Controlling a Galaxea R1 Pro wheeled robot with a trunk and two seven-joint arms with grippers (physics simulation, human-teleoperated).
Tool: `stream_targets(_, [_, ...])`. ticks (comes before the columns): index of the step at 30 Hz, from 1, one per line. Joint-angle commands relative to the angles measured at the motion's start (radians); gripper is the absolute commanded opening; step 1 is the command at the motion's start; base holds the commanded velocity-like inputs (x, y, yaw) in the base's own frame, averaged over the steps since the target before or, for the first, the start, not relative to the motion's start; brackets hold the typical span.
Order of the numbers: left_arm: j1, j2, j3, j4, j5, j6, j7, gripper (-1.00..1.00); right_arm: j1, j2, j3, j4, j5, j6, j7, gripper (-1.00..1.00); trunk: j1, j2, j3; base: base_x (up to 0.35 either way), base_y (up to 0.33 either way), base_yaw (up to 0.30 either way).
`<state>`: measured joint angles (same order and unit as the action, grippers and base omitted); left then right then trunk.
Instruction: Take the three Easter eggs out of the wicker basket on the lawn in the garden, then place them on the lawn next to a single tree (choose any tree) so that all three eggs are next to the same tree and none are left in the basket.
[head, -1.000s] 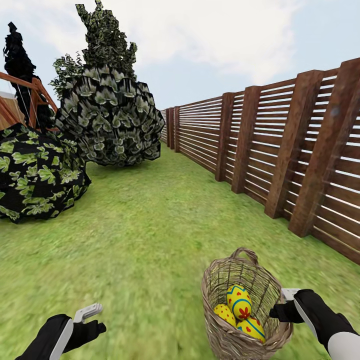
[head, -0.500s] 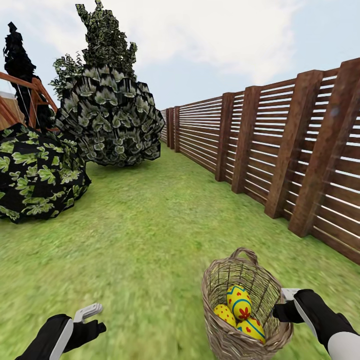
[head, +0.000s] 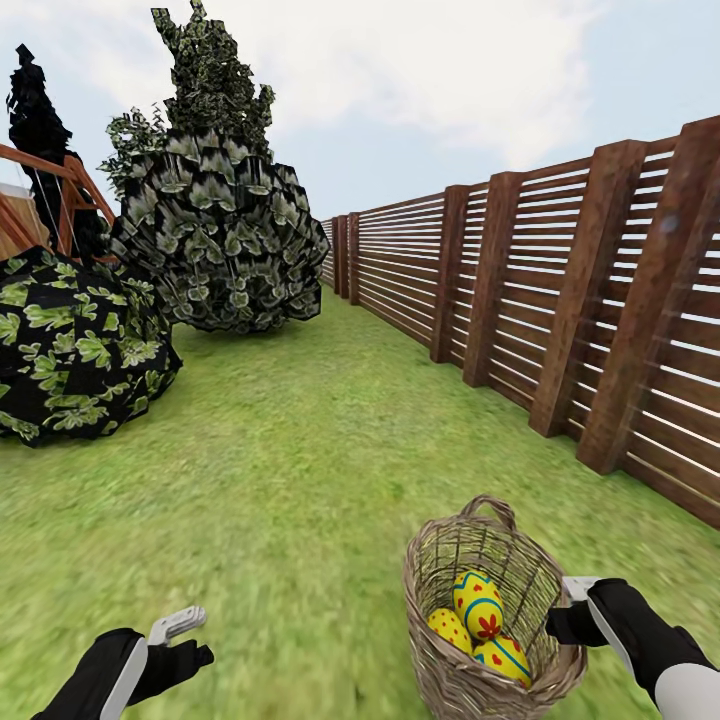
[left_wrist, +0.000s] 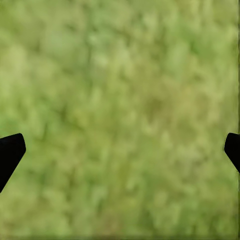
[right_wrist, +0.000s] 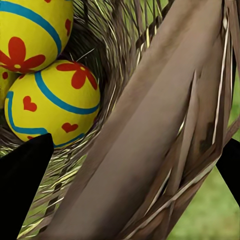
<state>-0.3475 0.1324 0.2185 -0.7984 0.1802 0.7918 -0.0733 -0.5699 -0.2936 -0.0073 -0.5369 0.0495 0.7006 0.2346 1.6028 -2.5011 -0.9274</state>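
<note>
Right gripper (head: 572, 600) set astride the right rim of the wicker basket (head: 440, 640), 1 finger inside and 1 outside per the right wrist view; fingers parted, rim between them, firm clamping not confirmed. Basket tilted, mouth facing up and back toward the camera, at near right. All 3 Easter eggs (head: 478, 604) in the basket bottom, touching one another. Left gripper (head: 178, 622) low at near left, well apart from the basket, fingers spread wide over bare grass, holding nothing. Fence (head: 560, 300) along the right; dark leafy shrubs (head: 215, 250) at far left. No thin-trunked tree identified here.

Risks, as judged: rim slipping from a loose pinch if lifted, caused by open weave and thin wall; eggs rolling out of the tilted mouth if tipped further; inside finger nudging the nearest egg (right_wrist: 52, 102) on closing
</note>
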Motion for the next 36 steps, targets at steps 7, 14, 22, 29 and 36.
stream_targets(7, [-0.001,0.0,0.002,0.0,-0.001,0.005,-0.003,1.0,0.001,0.001,0.001,-0.001,0.002,0.005,0.005,-1.0,0.0,0.0,-0.001,0.0,0.0,0.0])
stream_targets(14, [-0.001,0.0,0.001,0.001,0.0,0.006,-0.002,1.0,0.001,0.002,0.001,0.0,0.001,0.005,0.006,-1.0,-0.003,0.001,0.022,0.0,0.0,0.0])
stream_targets(22, [-0.001,-0.022,0.001,0.001,-0.002,0.006,-0.002,1.0,0.001,0.007,0.004,0.0,0.012,0.005,0.005,-1.0,-0.033,0.057,0.047,0.0,0.0,0.166])
stream_targets(29, [-0.001,-0.023,0.004,0.001,-0.002,0.006,0.004,1.0,0.001,0.011,0.004,0.0,0.013,0.005,0.005,-1.0,-0.06,0.106,0.069,0.0,0.0,0.289])
stream_targets(36, [-0.001,-0.023,0.004,0.001,-0.002,0.006,0.004,1.0,0.001,0.011,0.004,0.0,0.013,0.005,0.005,-1.0,-0.087,0.155,0.091,0.0,0.0,0.289])
